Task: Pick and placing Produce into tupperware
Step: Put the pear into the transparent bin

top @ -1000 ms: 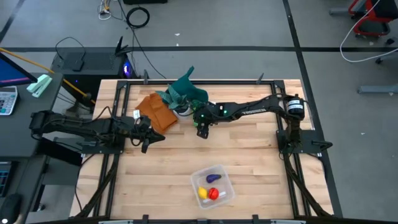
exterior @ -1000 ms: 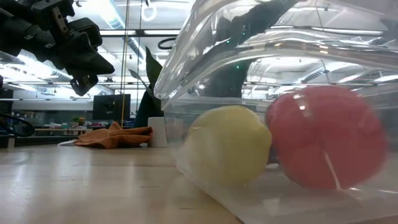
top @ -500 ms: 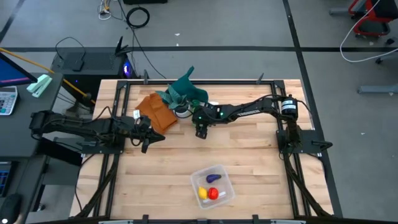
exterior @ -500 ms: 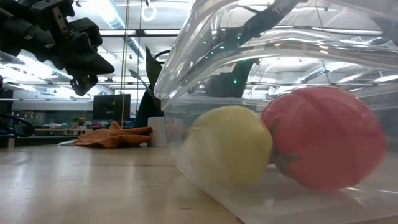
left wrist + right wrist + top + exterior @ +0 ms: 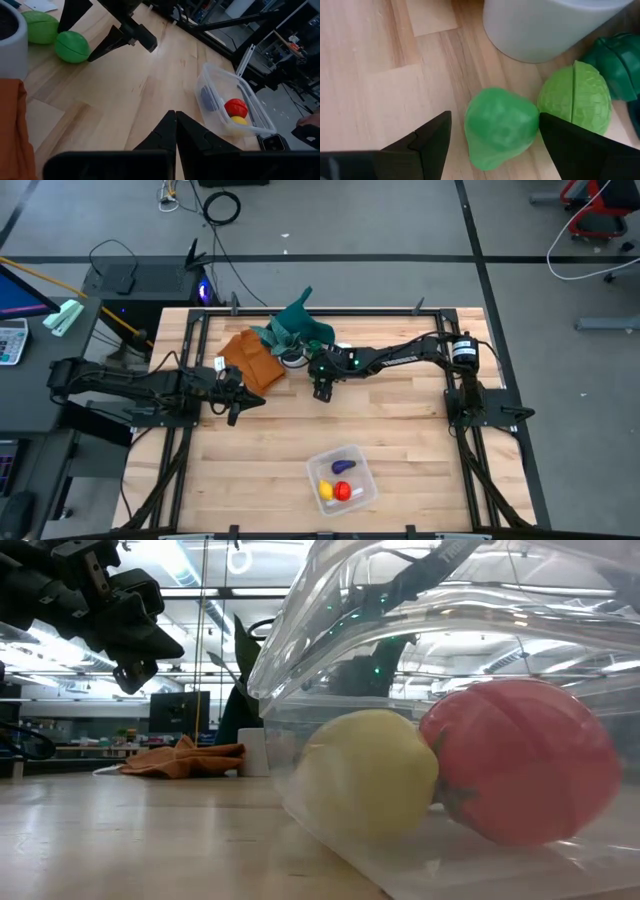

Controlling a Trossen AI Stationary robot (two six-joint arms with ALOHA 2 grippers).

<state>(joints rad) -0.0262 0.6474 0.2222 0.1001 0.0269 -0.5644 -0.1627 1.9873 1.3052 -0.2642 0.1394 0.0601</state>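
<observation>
The clear tupperware (image 5: 342, 478) stands near the table's front edge and holds a yellow (image 5: 365, 775), a red (image 5: 520, 775) and a purple toy (image 5: 344, 466). Three green produce pieces lie on the wood beside the white pot (image 5: 545, 25): a pear-shaped one (image 5: 500, 125), a round one (image 5: 575, 97) and a dark green one. My right gripper (image 5: 321, 390) hangs open over the pear-shaped piece, one finger on either side of it (image 5: 495, 114); I see no touch. My left gripper (image 5: 238, 405) is shut and empty above the table's left part (image 5: 175, 116).
An orange-brown cloth (image 5: 255, 358) lies at the far left of the pot. Teal leaves (image 5: 298, 325) rise from the pot over the far edge. Bare wood stretches between the pot and the container.
My right gripper has sunk a little toward the pear-shaped green piece and then held still, its fingers still apart. In the container the red toy has rolled slightly and come to rest against the yellow one.
</observation>
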